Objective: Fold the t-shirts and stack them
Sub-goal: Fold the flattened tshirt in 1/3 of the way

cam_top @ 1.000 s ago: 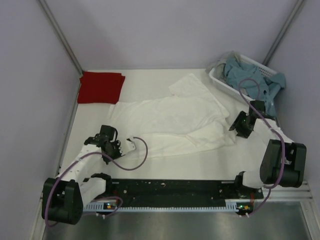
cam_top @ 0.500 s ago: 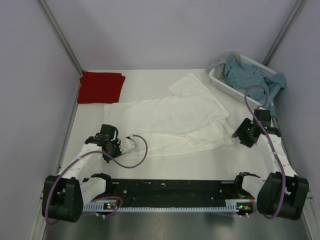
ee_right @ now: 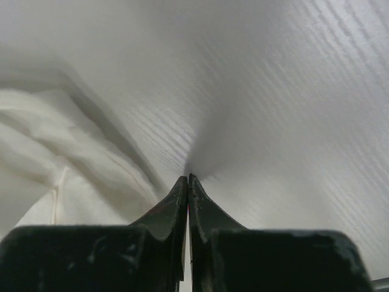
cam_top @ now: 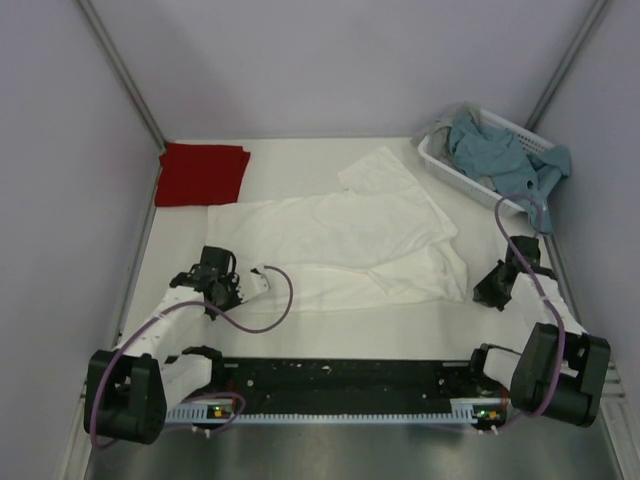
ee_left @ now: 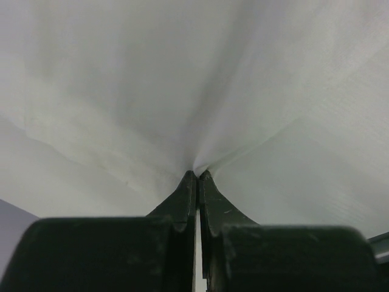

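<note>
The white t-shirt (cam_top: 340,235) lies spread across the middle of the table, its print not showing. My left gripper (cam_top: 262,283) is shut on its near-left edge; in the left wrist view the cloth (ee_left: 200,91) puckers into the closed tips (ee_left: 197,174). My right gripper (cam_top: 482,297) is low by the shirt's near-right corner. In the right wrist view its jaws (ee_right: 187,177) are shut with the tips on the table (ee_right: 292,121). No cloth shows between them, and the shirt's folds (ee_right: 55,140) lie just to their left. The dark red t-shirt (cam_top: 201,173) lies folded at the back left.
A white slotted basket (cam_top: 437,163) with blue-grey cloth (cam_top: 500,155) in it stands at the back right, close behind my right arm. Grey walls close in the left, back and right sides. The black base rail (cam_top: 340,380) runs along the near edge.
My right arm has moved toward the near edge, down beside the shirt's near-right corner, and its jaws have closed. The left gripper has kept its hold and barely moved.
</note>
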